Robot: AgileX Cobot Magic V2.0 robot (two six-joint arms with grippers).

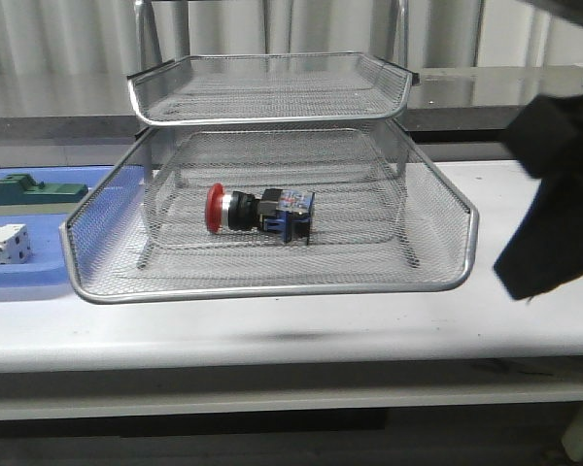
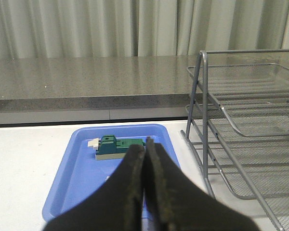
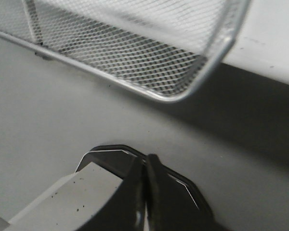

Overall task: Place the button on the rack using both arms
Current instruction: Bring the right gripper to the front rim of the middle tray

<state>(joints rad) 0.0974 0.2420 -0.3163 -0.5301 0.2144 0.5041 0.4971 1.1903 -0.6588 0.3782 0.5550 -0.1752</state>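
Observation:
The button [image 1: 259, 211], with red head, black collar and blue-black rear block, lies on its side in the lower tier of the silver wire-mesh rack [image 1: 428, 233] in the front view. It touches no gripper. My left gripper [image 2: 145, 150] is shut and empty, above the blue tray [image 2: 77, 168], left of the rack [image 2: 241, 144]. My right gripper [image 3: 145, 161] is shut and empty, low over the table, beside a corner of the rack [image 3: 202, 82]. The right arm [image 1: 554, 204] shows as a dark blurred mass at the right of the front view.
The blue tray [image 1: 39, 282] at the left holds a green block [image 1: 34, 191] and a white boxy part [image 1: 5, 243]. The green block also shows in the left wrist view [image 2: 116, 146]. A grey counter and curtains run behind the table.

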